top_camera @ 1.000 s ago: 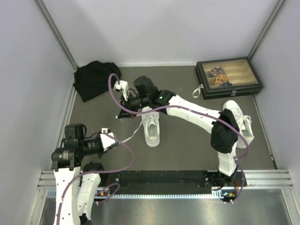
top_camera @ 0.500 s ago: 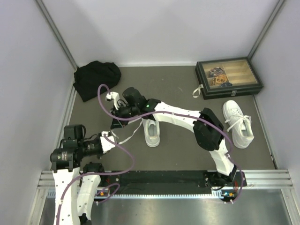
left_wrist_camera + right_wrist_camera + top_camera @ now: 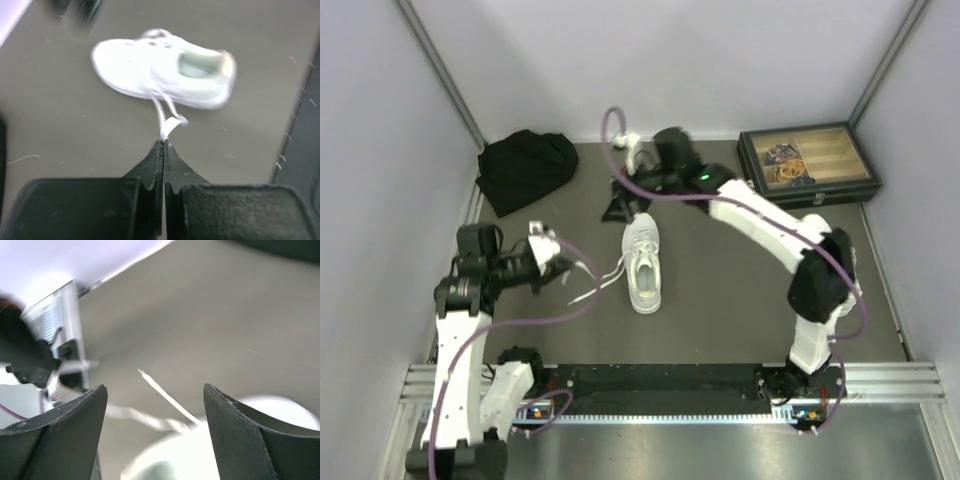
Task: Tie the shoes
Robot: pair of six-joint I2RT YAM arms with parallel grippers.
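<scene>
"Where's your left gripper (image 3: 164, 144)?"
"Left of the white sneaker (image 3: 643, 265), its jaws pressed together on a lace (image 3: 169, 124) end."
"And your right gripper (image 3: 625, 205)?"
"Just past the sneaker's far end, with its jaws apart and gripping nothing."

Bare surface (image 3: 730, 300) lies open right of the sneaker (image 3: 643, 262); its laces (image 3: 170, 127) (strung out leftward) bar the left side.
</scene>
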